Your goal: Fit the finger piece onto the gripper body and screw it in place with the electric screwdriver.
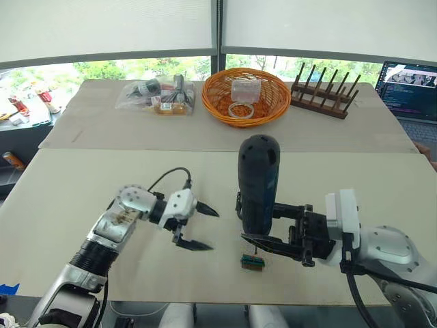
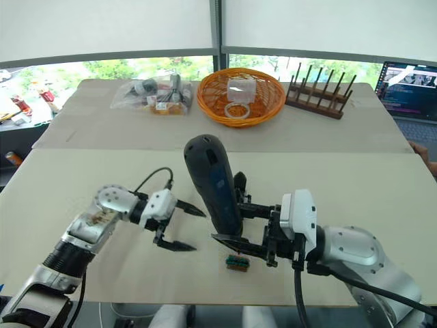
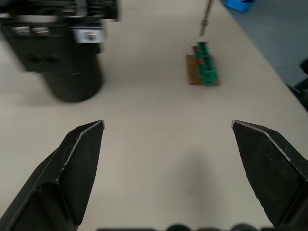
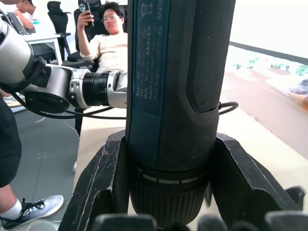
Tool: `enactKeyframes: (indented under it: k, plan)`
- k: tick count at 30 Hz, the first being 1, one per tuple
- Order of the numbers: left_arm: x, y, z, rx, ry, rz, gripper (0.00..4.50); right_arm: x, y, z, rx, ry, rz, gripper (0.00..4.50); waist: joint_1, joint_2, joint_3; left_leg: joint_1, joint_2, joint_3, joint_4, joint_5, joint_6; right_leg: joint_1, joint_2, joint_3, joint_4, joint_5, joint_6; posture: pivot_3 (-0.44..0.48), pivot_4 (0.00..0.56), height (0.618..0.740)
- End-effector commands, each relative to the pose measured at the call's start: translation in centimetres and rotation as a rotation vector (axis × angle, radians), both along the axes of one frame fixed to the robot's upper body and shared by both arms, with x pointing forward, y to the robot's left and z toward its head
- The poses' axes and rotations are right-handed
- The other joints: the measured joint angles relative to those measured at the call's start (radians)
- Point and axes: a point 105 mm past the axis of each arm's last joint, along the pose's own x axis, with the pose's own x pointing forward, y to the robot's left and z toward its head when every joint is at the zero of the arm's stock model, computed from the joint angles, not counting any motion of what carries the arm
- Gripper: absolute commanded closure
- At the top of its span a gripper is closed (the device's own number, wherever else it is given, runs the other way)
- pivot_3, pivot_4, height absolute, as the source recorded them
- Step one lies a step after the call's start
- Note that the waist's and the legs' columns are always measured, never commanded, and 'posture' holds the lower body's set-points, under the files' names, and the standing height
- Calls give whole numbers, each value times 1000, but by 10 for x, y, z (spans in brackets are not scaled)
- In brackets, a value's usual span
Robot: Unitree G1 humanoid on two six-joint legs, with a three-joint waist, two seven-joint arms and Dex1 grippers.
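The electric screwdriver (image 1: pixel 259 183) is a thick, dark blue-black cylinder with a rounded top, standing nearly upright above the pale beige table (image 1: pixel 82 198), pinched low on its body between the two black fingers of the right gripper (image 1: pixel 268 226). The right wrist view adds what the head views cannot: a stippled rubber grip panel, a smooth blue label strip with printed text, and a ribbed collar with a thin white ring just where the fingers (image 4: pixel 98 185) clamp it. Its thin metal bit (image 3: pixel 206 18) hangs over a small green-and-brown block (image 1: pixel 252 262) lying flat near the table's front edge. The left gripper (image 1: pixel 199 227) hovers beside it with its pointed, wedge-shaped jaws spread wide and empty. Its wrist view shows the gripper body, a chunky round black base topped with metal fittings, standing on the table. At the far side sit an orange woven basket (image 1: pixel 246 98), a clear bag of parts (image 1: pixel 156 96), a dark wooden peg rack (image 1: pixel 324 92) and a laptop (image 1: pixel 412 85). A seated person (image 4: pixel 109 41) holds up a phone.
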Motion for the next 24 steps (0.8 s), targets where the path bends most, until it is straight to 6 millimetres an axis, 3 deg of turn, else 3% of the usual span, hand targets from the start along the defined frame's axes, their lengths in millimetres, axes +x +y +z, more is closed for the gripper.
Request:
enactKeyframes:
  k: [1,9,20,23,24]
  plan:
    - [12,-11,11,-58,-35,43,0,-6,1,15,23,-51,19,2567,2,0,0,0,0,0,0,0,0,0,0,0,0,0,0,0,150,740]
    - [16,-53,-4,-95,-32,84,0,3,-2,18,4,-83,-15,2567,0,0,0,-1,0,0,0,0,0,0,0,0,0,0,0,0,150,740]
    - [21,-78,-28,-99,-20,196,0,7,-2,20,6,-83,-47,2567,1,0,0,-1,0,0,0,0,0,0,0,1,0,0,0,0,150,740]
    - [21,-82,-28,-107,-27,181,822,8,-2,20,6,-82,-54,2567,1,0,0,-1,0,0,0,0,0,0,0,1,0,0,0,0,150,740]
    - [21,-82,-27,-107,-30,174,1305,9,-2,20,6,-83,-55,2567,1,0,0,-1,0,0,0,0,0,0,0,1,0,0,0,0,150,740]
